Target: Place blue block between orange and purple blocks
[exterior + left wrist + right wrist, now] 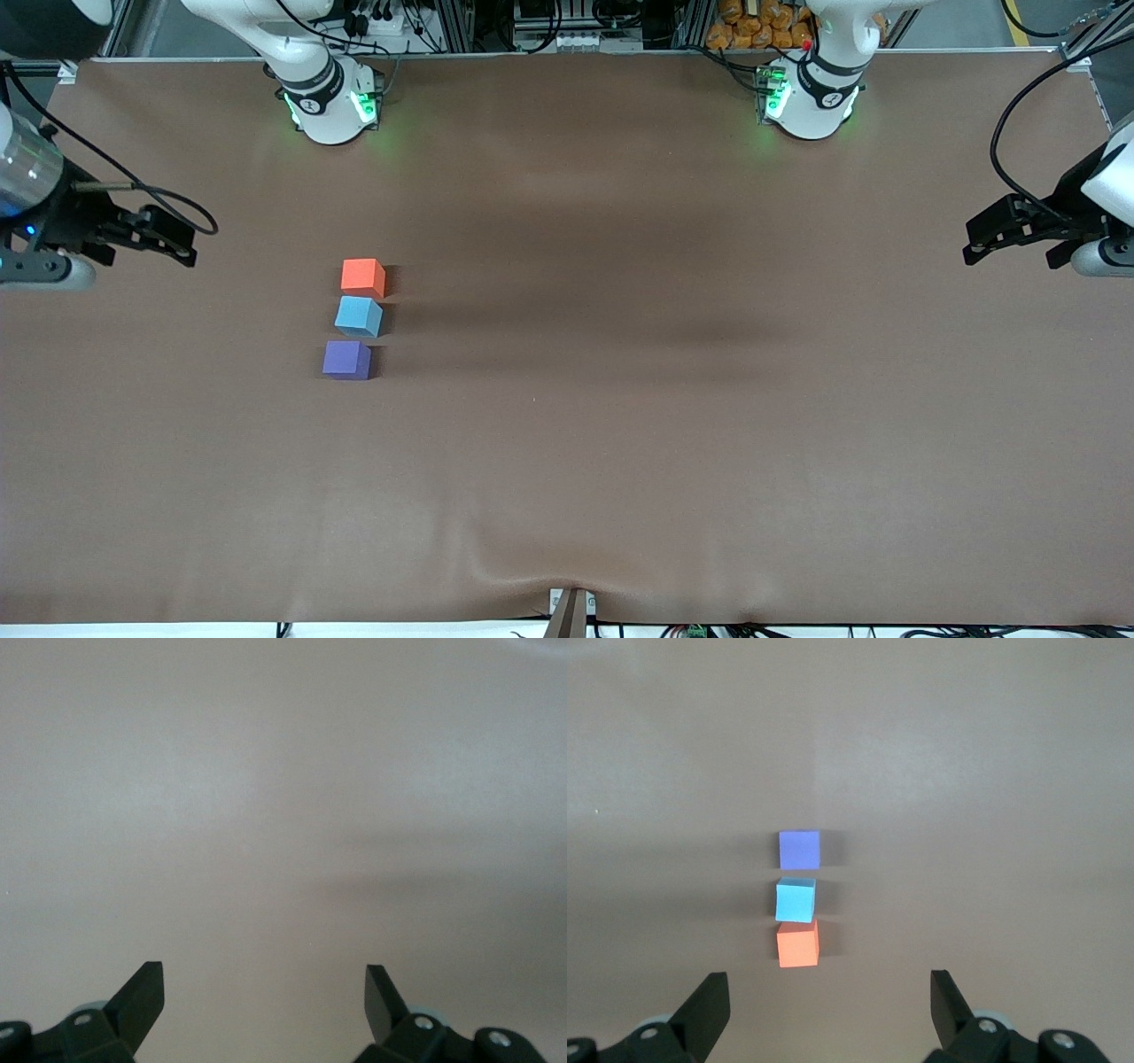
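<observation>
Three small cubes stand in a short row on the brown table, toward the right arm's end. The orange block [363, 276] [798, 944] is farthest from the front camera. The blue block [359, 316] [796, 899] sits between it and the purple block [346, 360] [799, 850], which is nearest the camera. Small gaps separate the blocks. My right gripper [182, 241] [830, 1005] hangs open and empty above the table at the right arm's end, well away from the blocks. My left gripper [979, 239] [264, 997] is open and empty at the left arm's end, over bare table.
The brown table cover [620, 425] lies flat, with a slight wrinkle near the front edge. Both arm bases [332, 106] [811, 102] stand along the edge farthest from the camera. A small bracket [570, 611] sticks up at the front edge.
</observation>
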You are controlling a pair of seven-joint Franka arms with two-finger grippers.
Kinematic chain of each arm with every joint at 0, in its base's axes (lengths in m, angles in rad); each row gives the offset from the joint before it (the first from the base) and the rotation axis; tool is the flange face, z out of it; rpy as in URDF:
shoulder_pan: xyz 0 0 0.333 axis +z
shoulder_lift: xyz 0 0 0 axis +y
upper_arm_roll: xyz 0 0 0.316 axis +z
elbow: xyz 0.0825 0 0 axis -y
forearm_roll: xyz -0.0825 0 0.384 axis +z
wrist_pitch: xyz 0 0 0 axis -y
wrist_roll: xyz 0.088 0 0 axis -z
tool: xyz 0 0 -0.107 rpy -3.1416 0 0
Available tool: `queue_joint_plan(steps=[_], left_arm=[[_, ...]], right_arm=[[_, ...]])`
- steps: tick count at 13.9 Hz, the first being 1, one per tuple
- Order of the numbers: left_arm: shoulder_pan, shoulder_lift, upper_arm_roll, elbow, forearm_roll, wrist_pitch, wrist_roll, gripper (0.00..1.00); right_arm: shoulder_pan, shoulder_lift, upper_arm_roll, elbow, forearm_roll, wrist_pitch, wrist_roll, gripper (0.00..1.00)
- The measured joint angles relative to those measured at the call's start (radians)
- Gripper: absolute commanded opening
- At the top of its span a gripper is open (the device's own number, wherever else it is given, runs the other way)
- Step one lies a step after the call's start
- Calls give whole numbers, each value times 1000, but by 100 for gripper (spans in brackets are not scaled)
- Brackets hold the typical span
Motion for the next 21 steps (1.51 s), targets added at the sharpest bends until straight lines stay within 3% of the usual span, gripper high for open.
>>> queue_joint_plan(steps=[6, 17, 21], left_arm=[[0, -5, -5, 0, 0, -59, 0, 100], [-1, -68, -18, -3, 0, -122, 0, 100], [-2, -154, -22, -83, 0, -122, 0, 100]], right_arm=[[9, -60, -17, -101, 0, 68, -94, 100], [18, -80, -20, -39, 1, 34, -105, 100], [18, -74, -21, -39, 3, 36, -105, 100]])
